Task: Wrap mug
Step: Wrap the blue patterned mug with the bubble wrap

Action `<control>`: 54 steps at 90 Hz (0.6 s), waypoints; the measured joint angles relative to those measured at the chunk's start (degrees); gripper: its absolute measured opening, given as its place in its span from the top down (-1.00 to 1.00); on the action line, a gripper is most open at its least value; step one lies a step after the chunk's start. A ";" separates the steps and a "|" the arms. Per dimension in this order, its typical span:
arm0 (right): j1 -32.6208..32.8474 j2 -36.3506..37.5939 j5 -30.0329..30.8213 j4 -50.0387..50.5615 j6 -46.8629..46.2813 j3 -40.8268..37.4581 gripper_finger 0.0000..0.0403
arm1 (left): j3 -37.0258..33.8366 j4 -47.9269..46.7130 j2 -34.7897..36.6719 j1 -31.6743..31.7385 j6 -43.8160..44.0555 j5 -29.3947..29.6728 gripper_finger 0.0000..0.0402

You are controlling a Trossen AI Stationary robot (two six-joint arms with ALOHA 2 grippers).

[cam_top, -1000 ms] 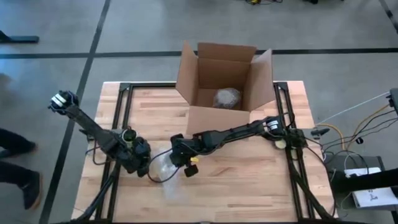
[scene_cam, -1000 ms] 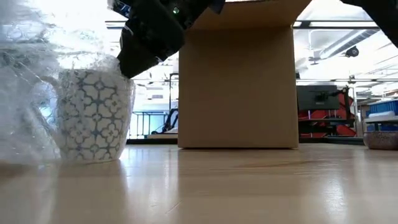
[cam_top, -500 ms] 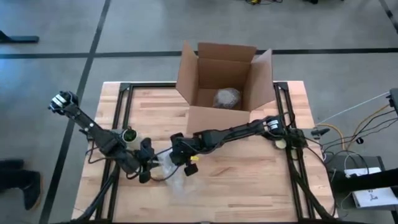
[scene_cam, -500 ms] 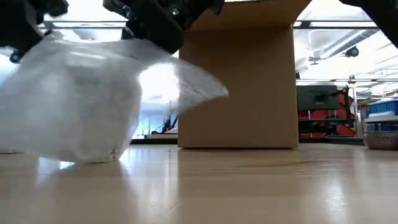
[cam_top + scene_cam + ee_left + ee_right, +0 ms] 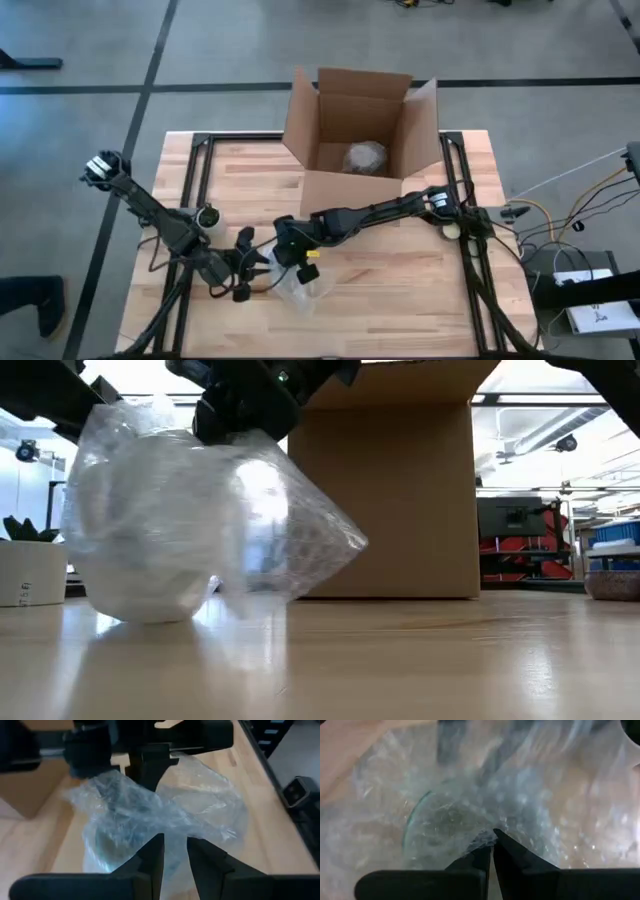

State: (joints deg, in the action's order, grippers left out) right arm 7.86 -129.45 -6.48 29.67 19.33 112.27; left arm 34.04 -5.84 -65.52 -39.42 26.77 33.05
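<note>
The mug [image 5: 140, 570] stands on the table under clear bubble wrap [image 5: 250, 520], which covers it and juts out in a loose flap. Through the wrap, the right wrist view shows the mug's round rim [image 5: 415, 820]. My right gripper [image 5: 291, 254] is shut on the wrap just above the mug. My left gripper [image 5: 247, 266] is beside it, on the mug's left side, open. In the high view the wrap [image 5: 300, 285] lies toward the near edge from both grippers. My left gripper has nothing between its two parted fingers, coming in nearly level from the table's left. The wrap lies beyond the fingers, over the mug. One layer or several, I cannot tell. My right gripper pinches a gather of the wrap [image 5: 487, 832] between its two fingers, right beside the mug's rim. The fingers slant down from the table's far right. The wrap is draped over the mug, which stands on the table.
An open cardboard box [image 5: 360, 110] stands at the far middle of the table with a wrapped bundle [image 5: 365, 157] inside. A small white pot [image 5: 30, 575] sits left of the mug. Bare wood lies along the near and right parts [image 5: 400, 300].
My left gripper has gone toward the table's right and near edges, drawing the bubble wrap up and over the mug. The mug, bare a second ago, now stands covered, and a loose flap sticks out past it. My right gripper has stayed at the mug.
</note>
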 joint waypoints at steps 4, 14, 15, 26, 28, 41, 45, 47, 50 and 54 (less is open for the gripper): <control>0.09 0.00 0.01 0.22 -0.25 0.00 0.99 | 0.02 1.36 -1.28 0.48 -0.53 0.51 0.64; 0.27 -0.33 0.02 0.28 -1.62 0.00 0.99 | 0.04 2.71 -4.91 2.04 -0.66 0.54 0.64; 0.28 -0.39 0.02 0.30 -1.73 0.00 0.99 | 0.04 2.82 -5.26 2.19 -0.57 0.53 0.64; 0.80 -0.87 0.28 1.53 -1.71 -0.02 0.99 | 0.35 3.82 -8.71 3.35 0.86 0.26 0.64; 0.95 -0.87 0.51 1.73 -1.61 -0.02 0.99 | 0.33 3.93 -9.23 3.43 1.02 0.02 0.64; 1.80 -0.55 1.94 4.90 -1.16 1.37 0.96 | 0.33 3.82 -10.95 3.56 2.37 -1.13 0.64; 2.01 -0.55 3.10 7.31 -0.37 2.77 0.93 | 0.33 3.70 -10.95 3.56 2.87 -1.26 0.64; 2.09 -0.52 3.77 8.24 -0.18 3.43 0.91 | 0.31 3.55 -10.90 3.54 3.12 -1.39 0.64; 2.20 -0.42 4.63 9.59 0.01 4.36 0.88 | 0.31 3.34 -10.72 3.54 3.35 -1.55 0.64; 2.29 -0.34 5.01 11.06 0.04 5.59 0.83 | 0.33 3.20 -10.49 3.55 3.47 -1.79 0.64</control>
State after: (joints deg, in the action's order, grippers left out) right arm 10.15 -129.79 -1.47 40.73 19.38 117.86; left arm 34.37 -2.64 -76.01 -35.87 30.25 31.26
